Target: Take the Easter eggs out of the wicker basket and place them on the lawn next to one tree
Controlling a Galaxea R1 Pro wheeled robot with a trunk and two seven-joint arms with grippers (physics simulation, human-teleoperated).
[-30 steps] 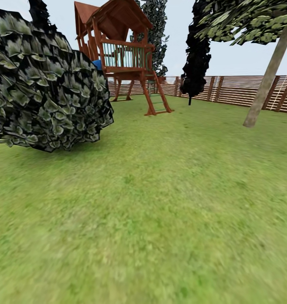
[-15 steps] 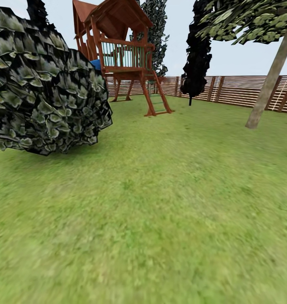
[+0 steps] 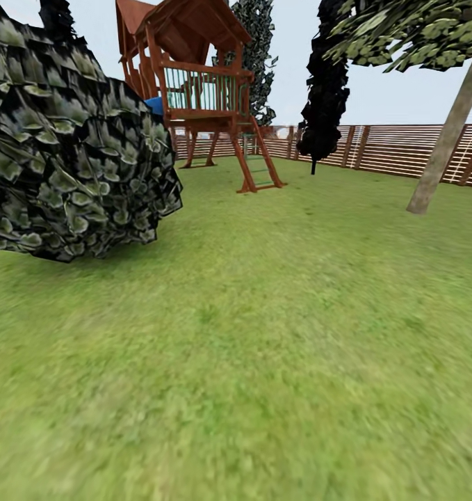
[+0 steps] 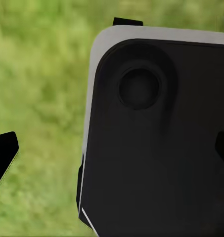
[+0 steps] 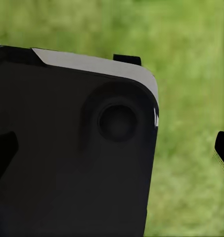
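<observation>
On the lawn, a bush sits left, the playset behind it, a tree right, with the fence behind.

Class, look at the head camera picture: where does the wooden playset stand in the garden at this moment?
In the head view the playset stands at the far upper left-centre of the lawn, before the slat fence, just right of the big dark bush.

The whole head view has shifted, so the camera has moved. The round dark bush now looms larger at the left of the frame, and the leaning pale trunk sits slightly further right and lower.
</observation>
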